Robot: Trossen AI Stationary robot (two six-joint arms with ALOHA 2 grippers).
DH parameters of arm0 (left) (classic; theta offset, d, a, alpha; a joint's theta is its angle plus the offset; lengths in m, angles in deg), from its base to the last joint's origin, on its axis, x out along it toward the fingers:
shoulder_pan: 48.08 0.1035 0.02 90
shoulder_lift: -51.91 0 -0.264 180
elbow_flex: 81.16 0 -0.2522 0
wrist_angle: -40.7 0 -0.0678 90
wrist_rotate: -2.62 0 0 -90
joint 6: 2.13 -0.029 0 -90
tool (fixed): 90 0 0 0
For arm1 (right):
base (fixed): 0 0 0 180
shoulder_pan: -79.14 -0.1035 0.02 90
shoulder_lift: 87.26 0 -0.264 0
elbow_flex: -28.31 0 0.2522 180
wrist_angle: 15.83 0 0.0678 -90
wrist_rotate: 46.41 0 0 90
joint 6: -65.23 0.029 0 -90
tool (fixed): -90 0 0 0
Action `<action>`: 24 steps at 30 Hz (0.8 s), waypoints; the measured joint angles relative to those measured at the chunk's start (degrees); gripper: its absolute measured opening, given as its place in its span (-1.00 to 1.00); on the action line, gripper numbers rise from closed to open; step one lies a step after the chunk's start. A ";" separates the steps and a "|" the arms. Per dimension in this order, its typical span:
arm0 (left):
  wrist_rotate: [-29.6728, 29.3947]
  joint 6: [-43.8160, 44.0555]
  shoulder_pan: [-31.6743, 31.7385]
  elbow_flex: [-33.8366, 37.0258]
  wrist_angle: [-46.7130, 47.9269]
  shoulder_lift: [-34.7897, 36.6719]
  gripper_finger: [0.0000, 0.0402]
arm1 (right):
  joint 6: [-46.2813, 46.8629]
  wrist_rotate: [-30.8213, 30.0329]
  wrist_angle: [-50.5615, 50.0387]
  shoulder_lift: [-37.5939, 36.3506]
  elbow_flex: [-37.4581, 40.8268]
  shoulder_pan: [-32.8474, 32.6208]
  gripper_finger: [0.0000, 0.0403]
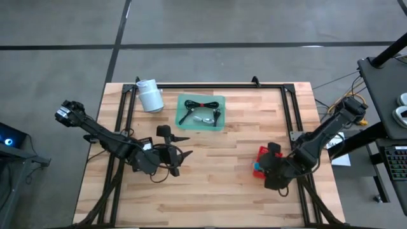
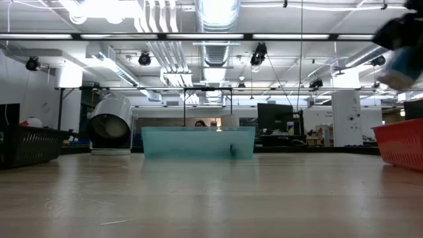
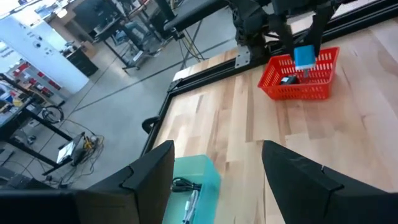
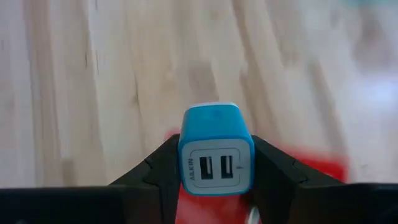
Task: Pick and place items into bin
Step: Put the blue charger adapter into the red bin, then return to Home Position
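Observation:
A teal bin (image 1: 200, 112) stands at the table's far middle and holds a coiled black cable (image 1: 200, 104), a thin dark pen-like tool (image 1: 186, 116) and a small pale packet (image 1: 203, 119). My left gripper (image 1: 180, 154) hovers open above the wood just near of the bin, touching nothing; its wrist view shows the teal bin (image 3: 194, 184) below its fingers. My right gripper (image 1: 272, 166) sits over a red basket (image 1: 261, 163) at the table's right and is shut on a blue USB charger (image 4: 216, 149), also seen as the blue charger (image 3: 305, 56) over the red basket (image 3: 298, 78). My right gripper pinches the blue USB charger by its two opposite side faces (image 4: 184, 163) between the two fingers (image 4: 158, 165). Its port face with two USB slots (image 4: 216, 168) points back at the wrist camera. The charger is lifted clear, above the red basket (image 4: 311, 171).
A white cylindrical roll (image 1: 151, 95) lies on its side at the far left, beside the bin. A black frame rail (image 1: 210, 85) runs along the table's far edge and down both sides. Bare wood spreads across the near half. A dark basket (image 2: 26, 145) shows at the low view's left.

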 joint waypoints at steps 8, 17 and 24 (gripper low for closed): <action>0.02 0.04 0.29 0.61 -0.05 0.02 0.13 | 12.68 9.96 -6.21 2.05 0.42 -1.39 -0.31; 0.01 0.17 0.75 1.05 -0.10 0.02 0.13 | 13.02 12.38 -6.59 3.51 0.52 -1.45 -0.07; 0.01 0.53 1.26 1.42 -0.70 0.02 0.13 | 12.61 10.63 -6.54 3.61 0.52 -1.47 -0.01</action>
